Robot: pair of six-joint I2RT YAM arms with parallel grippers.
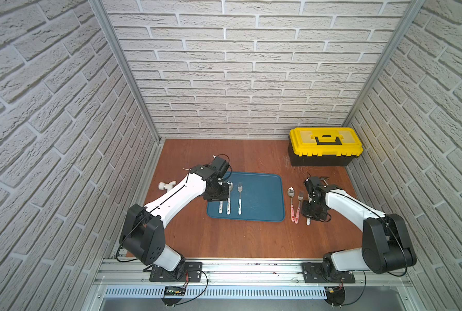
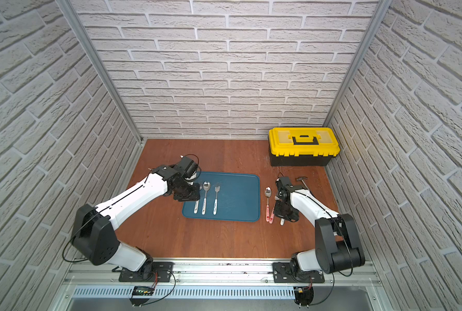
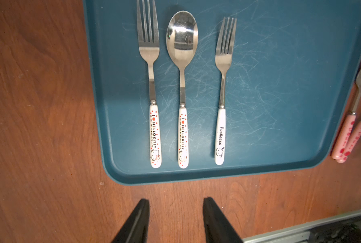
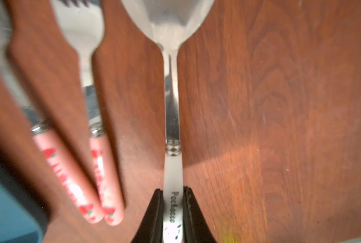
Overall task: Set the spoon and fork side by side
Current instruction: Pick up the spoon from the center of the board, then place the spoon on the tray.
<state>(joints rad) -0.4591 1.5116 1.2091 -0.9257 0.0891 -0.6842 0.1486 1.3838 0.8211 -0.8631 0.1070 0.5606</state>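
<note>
Right wrist view: right gripper is clamped on the spoon handle, completing the grasp; next, probably, lift and lay it beside the lone fork.

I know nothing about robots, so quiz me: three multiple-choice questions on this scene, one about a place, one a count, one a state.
1. Where does the yellow toolbox stand? A) front left B) middle C) back right corner
2. How many pieces of cutlery lie on the blue tray? A) two B) three C) five
3. The right pincer is: A) wide open B) closed on the Pochacco spoon C) holding a pink fork
Answers: C, it sits by the far wall; B, Hello Kitty fork, Hello Kitty spoon, Pochacco fork; B, it clamps the white handle.
</note>
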